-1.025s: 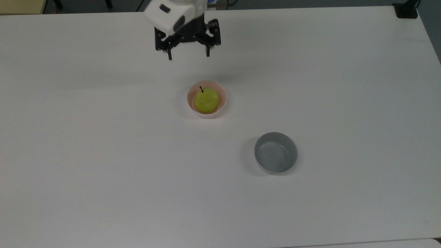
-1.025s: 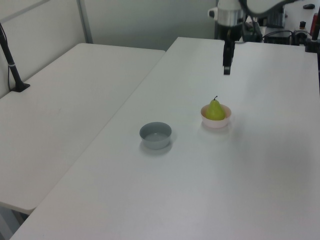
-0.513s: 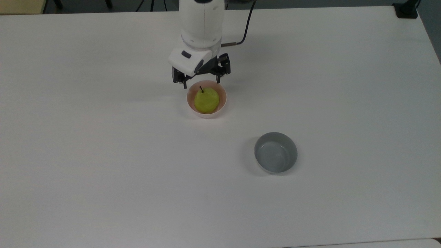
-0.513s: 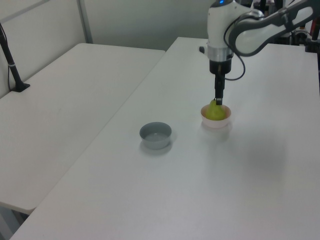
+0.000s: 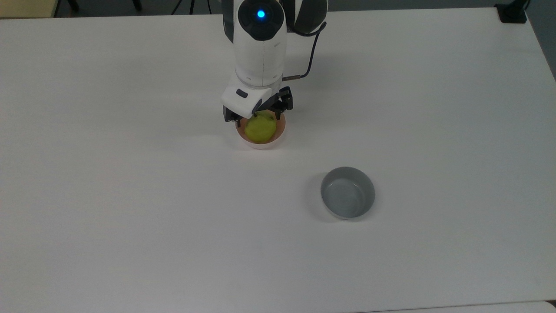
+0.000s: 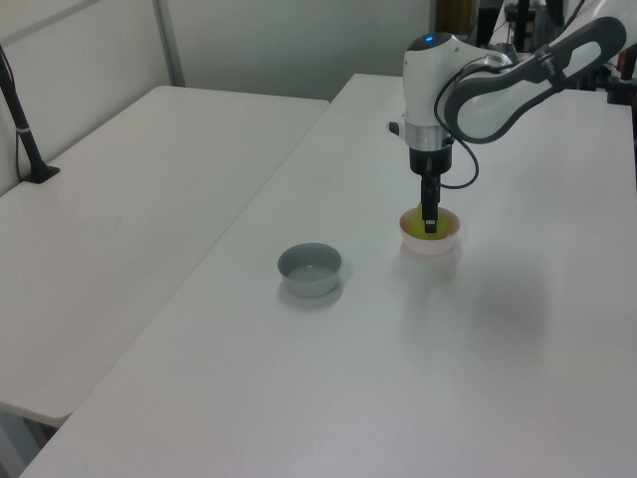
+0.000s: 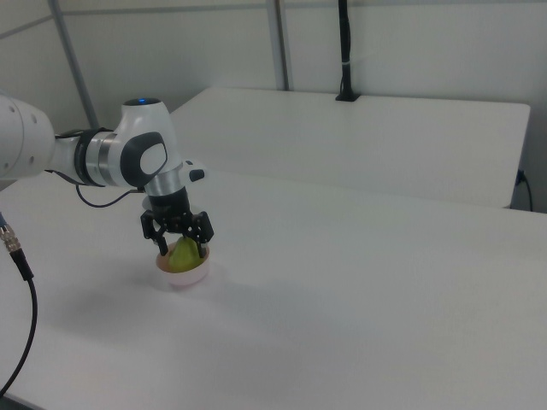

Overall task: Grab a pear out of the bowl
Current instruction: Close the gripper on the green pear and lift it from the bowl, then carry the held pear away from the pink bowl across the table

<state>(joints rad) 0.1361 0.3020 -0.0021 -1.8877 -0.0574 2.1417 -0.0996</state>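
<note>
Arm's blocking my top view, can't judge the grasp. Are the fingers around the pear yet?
Observer: Yes. In the right view the gripper is open, with one finger on each side of the pear.
Operator: Low enough?
Observer: In the left view a fingertip reaches down to about the rim of the pink bowl.
Operator: Pear lifted?
Observer: No. The right view shows it sitting in the bowl. I cannot tell whether the fingers touch it.
</note>
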